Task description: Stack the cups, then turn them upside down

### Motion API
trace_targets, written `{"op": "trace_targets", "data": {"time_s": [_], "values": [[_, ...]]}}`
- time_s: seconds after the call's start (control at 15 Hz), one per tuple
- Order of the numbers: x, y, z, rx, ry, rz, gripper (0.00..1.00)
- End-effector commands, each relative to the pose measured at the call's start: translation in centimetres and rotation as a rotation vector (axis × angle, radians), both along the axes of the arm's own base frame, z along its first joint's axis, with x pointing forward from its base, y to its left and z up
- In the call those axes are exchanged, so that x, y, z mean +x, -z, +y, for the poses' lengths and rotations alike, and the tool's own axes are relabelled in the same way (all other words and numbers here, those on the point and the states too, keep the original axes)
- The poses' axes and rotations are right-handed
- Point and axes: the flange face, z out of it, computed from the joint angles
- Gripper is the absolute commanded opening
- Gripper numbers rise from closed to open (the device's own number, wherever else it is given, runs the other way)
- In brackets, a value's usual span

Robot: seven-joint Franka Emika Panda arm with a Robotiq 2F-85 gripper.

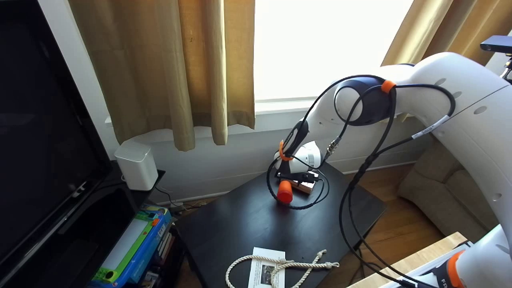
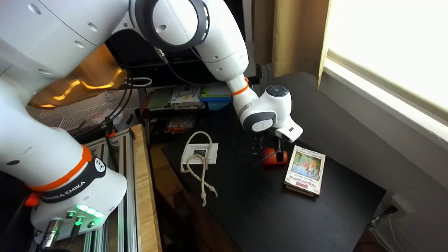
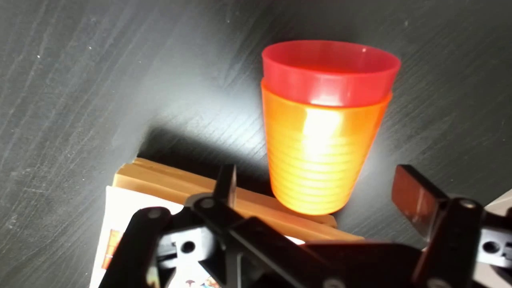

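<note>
A red cup (image 3: 328,86) sits nested inside an orange cup (image 3: 324,160), its rim sticking out. The nested pair lies on its side on the black table, open end away from the books. The orange cup shows in both exterior views (image 1: 285,190) (image 2: 268,156). My gripper (image 3: 320,188) is open over the base end of the cups. Its fingers stand on either side with a gap on each, not touching in the wrist view. In an exterior view the gripper (image 1: 296,177) is directly above the cups. How low the fingertips reach is hard to tell.
A small stack of books (image 2: 305,169) lies flat right by the cups' base; its page edges (image 3: 160,182) show beneath my left finger. A rope (image 1: 308,265) and a printed card (image 1: 260,278) lie farther off on the table (image 1: 244,218). Loose cables loop around my wrist.
</note>
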Motion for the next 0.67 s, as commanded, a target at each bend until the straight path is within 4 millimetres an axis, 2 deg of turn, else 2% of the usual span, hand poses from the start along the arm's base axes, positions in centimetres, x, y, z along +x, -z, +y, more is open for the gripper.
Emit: {"op": "trace_targets", "data": {"time_s": [0.0,0.33,0.6], "values": [[1.0,2.2,-0.4,0.025,-0.019,0.012,1.0],[1.4,4.0,-0.9,0.048,-0.02,0.038,1.0],[1.2,4.5,-1.2,0.072,-0.023,0.104,1.0]]}}
